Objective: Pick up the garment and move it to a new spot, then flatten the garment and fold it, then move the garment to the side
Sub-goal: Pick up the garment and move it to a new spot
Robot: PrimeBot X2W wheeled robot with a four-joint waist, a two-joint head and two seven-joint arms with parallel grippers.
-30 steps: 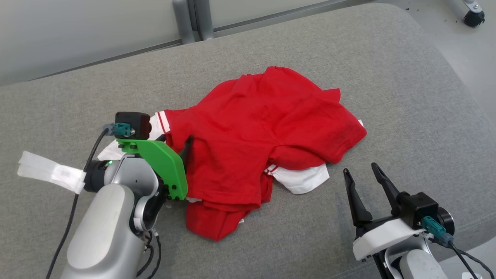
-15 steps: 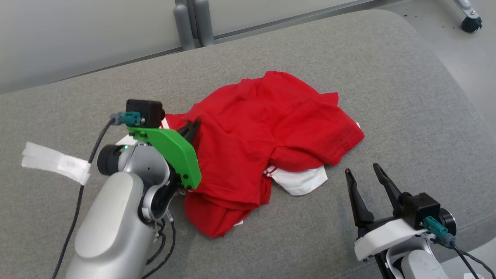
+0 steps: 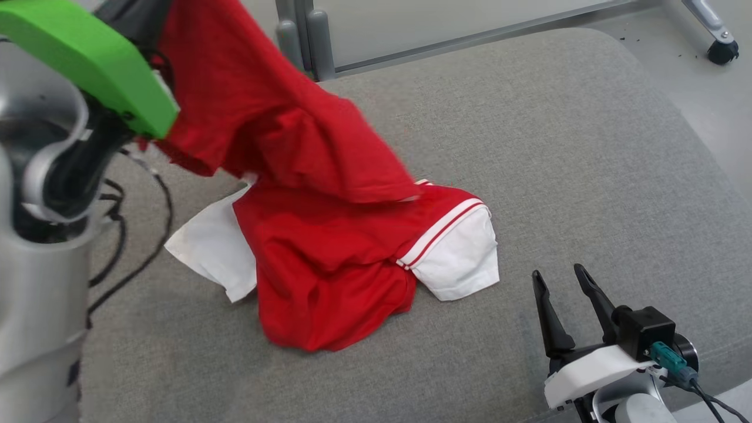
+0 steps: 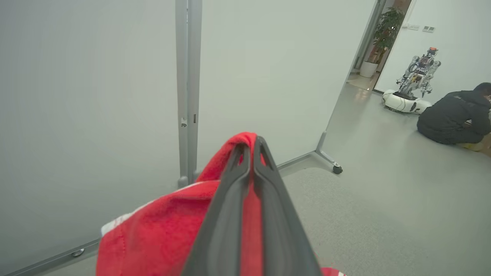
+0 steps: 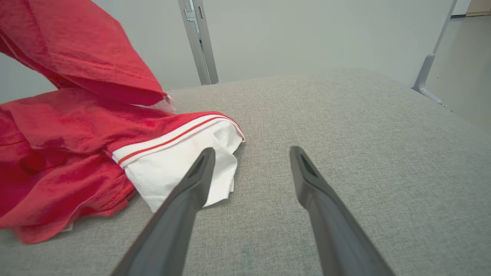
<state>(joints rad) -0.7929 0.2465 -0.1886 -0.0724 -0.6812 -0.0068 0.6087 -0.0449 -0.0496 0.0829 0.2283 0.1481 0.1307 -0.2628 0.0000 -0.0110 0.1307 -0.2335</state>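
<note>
The garment is a red shirt with white, red-striped sleeves, lying on the grey cushion. My left gripper is shut on a fold of another red garment and holds that part high at the head view's upper left, while the shirt stays on the cushion. Its red body and both white sleeves rest on the surface. At the lower right my right gripper stands open just above the cushion, a short way right of the near white sleeve.
Behind the cushion stands a pale partition wall with a grey post and a wheeled foot. In the left wrist view a person crouches on the floor far off, beside another robot.
My left arm has risen sharply with the red cloth in its grip, lifting it off the crumpled shirt; both white sleeves are uncovered. The head camera has shifted slightly. The right gripper stays put.
</note>
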